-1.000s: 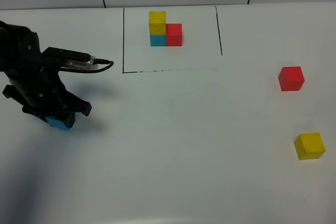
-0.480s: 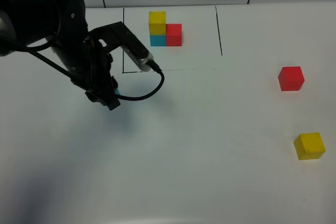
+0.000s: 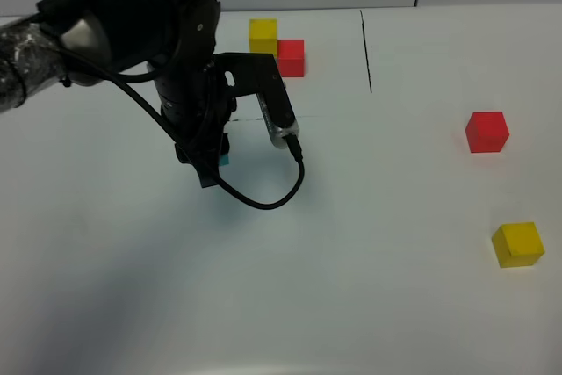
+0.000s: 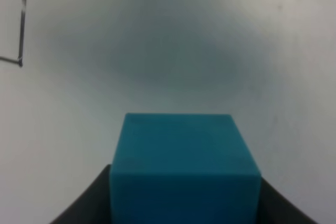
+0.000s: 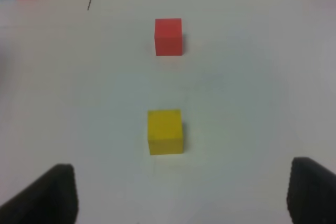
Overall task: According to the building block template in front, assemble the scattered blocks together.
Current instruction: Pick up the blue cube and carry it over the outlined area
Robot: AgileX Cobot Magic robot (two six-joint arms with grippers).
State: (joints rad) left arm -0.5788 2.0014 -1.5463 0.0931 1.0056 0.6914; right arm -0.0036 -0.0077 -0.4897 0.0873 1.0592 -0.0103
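My left gripper (image 3: 216,164) is shut on the cyan-blue cube (image 4: 184,163) and holds it over the table, just in front of the framed area's left corner. Only a sliver of that cube (image 3: 223,160) shows under the black arm in the exterior view. The building block template (image 3: 279,46) stands at the back; its yellow and red cubes show, while the arm hides its blue one. The red cube (image 3: 486,131) and the yellow cube (image 3: 517,244) lie apart at the far right. My right gripper (image 5: 178,192) is open, with the yellow cube (image 5: 165,131) just ahead of it and the red cube (image 5: 168,36) beyond.
Thin black lines (image 3: 366,50) frame the template area on the white table (image 3: 378,217). The left arm's cable (image 3: 272,204) loops down over the table's middle. The right arm is outside the exterior view.
The left arm has swung from the table's left side to the right and toward the template, carrying the blue cube. The red and yellow cubes have not moved.
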